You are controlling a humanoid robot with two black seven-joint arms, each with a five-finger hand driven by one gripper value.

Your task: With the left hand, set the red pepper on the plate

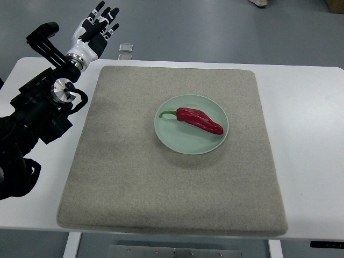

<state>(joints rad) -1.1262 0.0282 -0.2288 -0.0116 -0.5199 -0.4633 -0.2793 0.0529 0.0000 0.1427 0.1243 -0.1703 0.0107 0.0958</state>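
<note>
A red pepper with a green stem lies across the pale green plate, stem pointing left. The plate rests near the middle of the beige mat. My left hand is raised at the far upper left, beyond the table's back edge and well away from the plate. Its fingers are spread and hold nothing. The black left arm runs down along the left edge of the picture.
The mat lies on a white table. A small grey object sits at the table's back edge, just right of my left hand. Grey floor shows beyond the table.
</note>
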